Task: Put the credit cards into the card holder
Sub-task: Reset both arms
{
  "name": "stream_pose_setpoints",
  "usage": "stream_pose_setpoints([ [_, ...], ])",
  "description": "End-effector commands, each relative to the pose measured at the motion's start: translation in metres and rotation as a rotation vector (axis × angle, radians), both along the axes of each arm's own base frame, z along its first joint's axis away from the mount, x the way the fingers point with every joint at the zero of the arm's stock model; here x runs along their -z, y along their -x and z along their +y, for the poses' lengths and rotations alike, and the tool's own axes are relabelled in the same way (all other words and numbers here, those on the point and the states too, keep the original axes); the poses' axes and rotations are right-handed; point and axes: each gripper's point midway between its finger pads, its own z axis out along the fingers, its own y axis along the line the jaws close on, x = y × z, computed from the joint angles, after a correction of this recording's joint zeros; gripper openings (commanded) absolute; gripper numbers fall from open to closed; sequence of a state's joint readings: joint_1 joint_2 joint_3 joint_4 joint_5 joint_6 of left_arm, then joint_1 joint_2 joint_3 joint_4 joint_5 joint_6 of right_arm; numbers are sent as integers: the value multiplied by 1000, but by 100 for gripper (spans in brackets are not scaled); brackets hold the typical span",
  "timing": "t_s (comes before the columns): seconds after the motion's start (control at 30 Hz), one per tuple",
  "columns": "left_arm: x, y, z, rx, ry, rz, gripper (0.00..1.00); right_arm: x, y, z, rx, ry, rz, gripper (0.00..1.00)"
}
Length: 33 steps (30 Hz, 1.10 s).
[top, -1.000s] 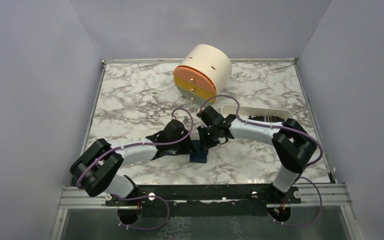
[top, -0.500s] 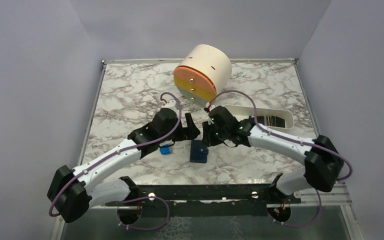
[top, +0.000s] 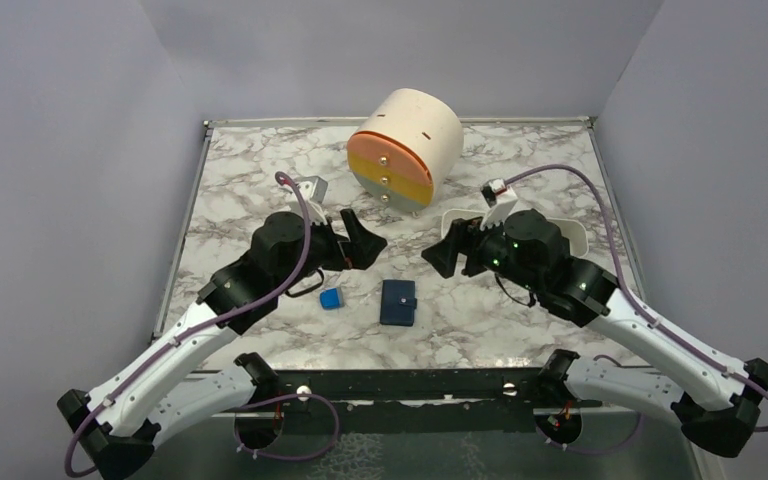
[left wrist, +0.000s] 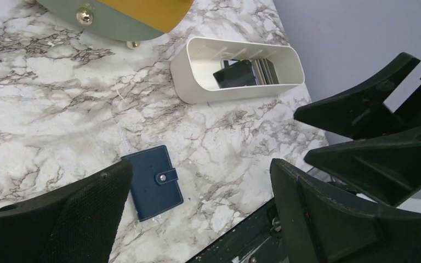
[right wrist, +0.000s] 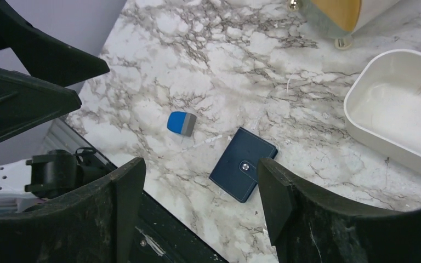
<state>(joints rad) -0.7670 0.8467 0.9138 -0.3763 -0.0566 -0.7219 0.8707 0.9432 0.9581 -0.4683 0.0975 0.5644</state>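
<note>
A marbled bench (top: 250,190) carried a cream drum (top: 425,125) at the back, its face banded orange, yellow and grey, with brass knobs. A white oblong tray (left wrist: 197,76) sat near it. A small blue block (right wrist: 181,123) lay well apart from both.

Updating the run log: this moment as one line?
left end effector: open, empty | right end effector: open, empty | card holder: closed, on table | blue block: left of it

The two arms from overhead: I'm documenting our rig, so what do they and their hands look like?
Both the left arm and right arm have white link shells, black joints and a purple cable looped alongside. The left hand and right hand each have two matte black wedge-shaped fingers. Green lights dot the right wrist.
</note>
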Motion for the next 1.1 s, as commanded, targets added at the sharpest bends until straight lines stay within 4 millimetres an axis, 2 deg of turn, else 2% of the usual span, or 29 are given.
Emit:
stream_pose_setpoints([
  [0.0,-2,8,7,24,-14,-29,99,-5,4,-20,70,-25,-24,75],
  [0.07,1,12,7,45,-20,-35,99,-1,8,-22,66,-54,-29,76],
  [0.17,1,17,7,58,8,-46,99,5,11,-24,65,-90,-38,82],
  [0.3,1,23,10,64,45,-76,99,-2,12,-23,66,-152,-72,86],
  [0.43,3,24,16,43,65,-101,99,-12,12,-22,65,-177,-82,86],
  [0.67,2,23,20,26,64,-112,99,-13,8,-23,79,-151,-75,86],
  [0.93,11,21,22,8,42,-94,99,-5,9,-20,71,-157,-65,86],
  [1.07,9,18,28,-22,42,-113,99,-2,7,-22,83,-149,-62,86],
])
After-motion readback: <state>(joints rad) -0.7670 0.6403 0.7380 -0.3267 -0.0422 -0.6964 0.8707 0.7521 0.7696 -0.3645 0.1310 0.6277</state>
